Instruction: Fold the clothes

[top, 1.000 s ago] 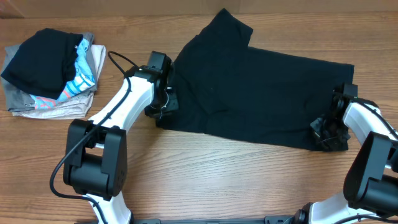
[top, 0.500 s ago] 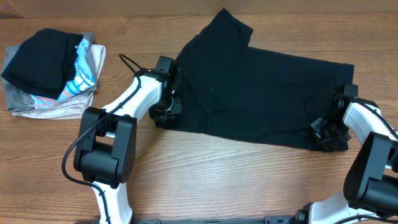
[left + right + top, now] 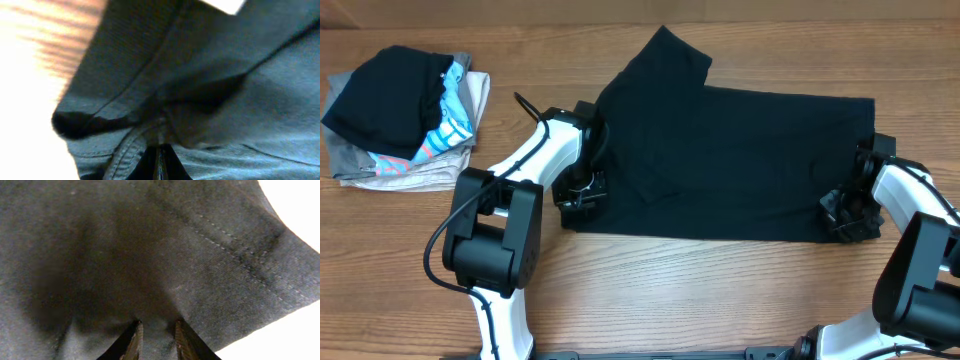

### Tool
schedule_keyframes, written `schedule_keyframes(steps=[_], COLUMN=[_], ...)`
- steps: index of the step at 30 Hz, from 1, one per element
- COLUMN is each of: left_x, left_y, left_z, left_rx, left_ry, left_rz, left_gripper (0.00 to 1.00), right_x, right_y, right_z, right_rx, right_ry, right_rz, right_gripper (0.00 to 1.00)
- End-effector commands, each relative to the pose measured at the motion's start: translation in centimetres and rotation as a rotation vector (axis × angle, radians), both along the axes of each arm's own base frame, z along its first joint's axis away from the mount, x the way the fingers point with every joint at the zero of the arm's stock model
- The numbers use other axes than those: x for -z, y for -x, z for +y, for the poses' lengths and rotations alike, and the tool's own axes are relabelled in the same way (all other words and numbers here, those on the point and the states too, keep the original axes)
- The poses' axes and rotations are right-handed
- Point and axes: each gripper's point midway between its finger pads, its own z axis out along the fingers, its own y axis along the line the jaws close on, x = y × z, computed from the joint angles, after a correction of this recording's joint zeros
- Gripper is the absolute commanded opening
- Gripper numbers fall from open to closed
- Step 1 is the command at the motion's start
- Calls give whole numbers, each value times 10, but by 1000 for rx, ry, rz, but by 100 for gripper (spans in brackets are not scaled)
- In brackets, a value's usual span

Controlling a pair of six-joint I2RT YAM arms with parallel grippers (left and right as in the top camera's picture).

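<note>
The left jaws are drawn together with no gap to be seen. In the left wrist view their dark fingertips (image 3: pixel 150 167) meet at the bottom edge, with a stitched seam (image 3: pixel 131 145) of the black T-shirt (image 3: pixel 740 160) gathered into them. The cloth puckers upward from that pinch and a hemmed edge runs diagonally above it. A small white patch (image 3: pixel 225 4) shows at the top of that view, too blurred to identify.

The right jaws stand narrow. In the right wrist view the two fingers (image 3: pixel 131 341) sit close side by side, with a gap between them and the black cloth lying uncaught beneath. Creases spread out from the fingertips, and a double line of stitching (image 3: pixel 225 235) runs along the hem toward the shirt's edge, beyond which the pale bench shows.

From overhead, the left jaws hold the shirt at its lower left corner and the right jaws rest part open on its lower right corner. The left arm (image 3: pixel 535 150) reaches in from the left and the right arm (image 3: pixel 910 195) from the right edge.

The T-shirt lies on the wooden bench (image 3: pixel 700 290) between them, stretched into a long, fairly flat band from side to side. One sleeve (image 3: pixel 670 55) sticks up toward the far edge.

Well apart from it, at the far left of the bench, sits a pile of folded clothes (image 3: pixel 400 110), black on top of grey with a turquoise pattern showing.
</note>
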Motion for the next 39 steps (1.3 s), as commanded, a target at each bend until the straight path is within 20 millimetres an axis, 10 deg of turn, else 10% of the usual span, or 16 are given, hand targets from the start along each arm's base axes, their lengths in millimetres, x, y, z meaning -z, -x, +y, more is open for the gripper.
schedule_keyframes(steps=[1,19,39], left_x=[19,20,20], left_y=[17,17,13], left_z=[23,23,23], left_rx=[-50,-64,-62], left_ry=[-130,-132,-135], left_rz=[73,69,55], left_gripper=[4,4,4], right_x=[17,-3,-1], right_y=[20,5,33], right_z=[12,-13,-63], right_rx=[8,89,332], right_ry=[-69,-36,-10], right_rz=[73,-44,-50], right_gripper=[29,33,33])
